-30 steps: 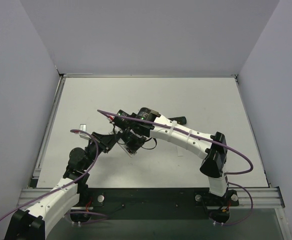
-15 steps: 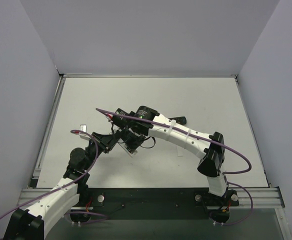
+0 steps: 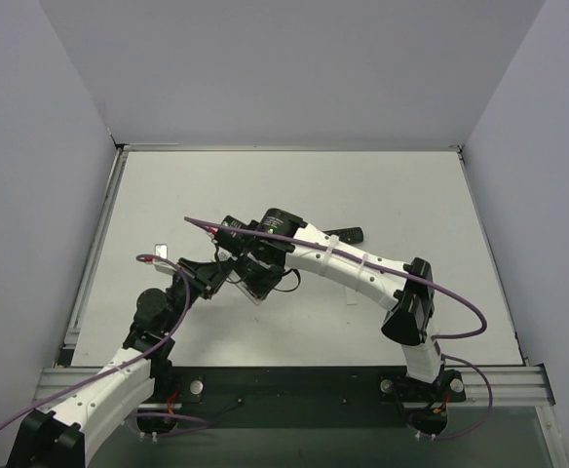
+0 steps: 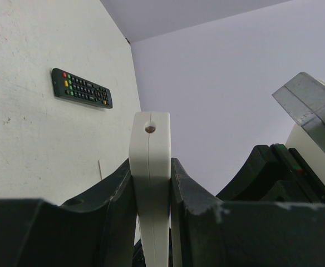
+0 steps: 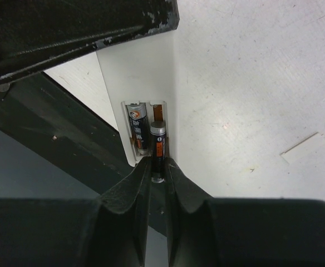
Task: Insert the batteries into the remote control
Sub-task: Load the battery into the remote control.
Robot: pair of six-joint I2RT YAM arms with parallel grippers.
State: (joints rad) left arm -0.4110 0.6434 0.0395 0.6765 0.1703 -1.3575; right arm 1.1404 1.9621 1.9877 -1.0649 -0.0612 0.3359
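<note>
The left fingers (image 4: 109, 206) clamp the small white rectangular remote (image 4: 149, 183) edge-on. The right fingers (image 5: 130, 194) pinch a slim dark battery (image 5: 157, 150) at its open bay (image 5: 158, 111), the other battery (image 5: 136, 127) seated at eleven o'clock.

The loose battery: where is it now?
Right wrist view: the loose battery is in the jaws of the right gripper, tip at the empty slot of the white remote, right of the seated battery.

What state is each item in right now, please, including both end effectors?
White remote control: clamped edge-on in left end effector, battery bay open.
First battery: seated in the bay.
Second battery: gripped by right end effector, at the empty slot, not seated.
Black remote: lying flat on table, buttons up.
</note>
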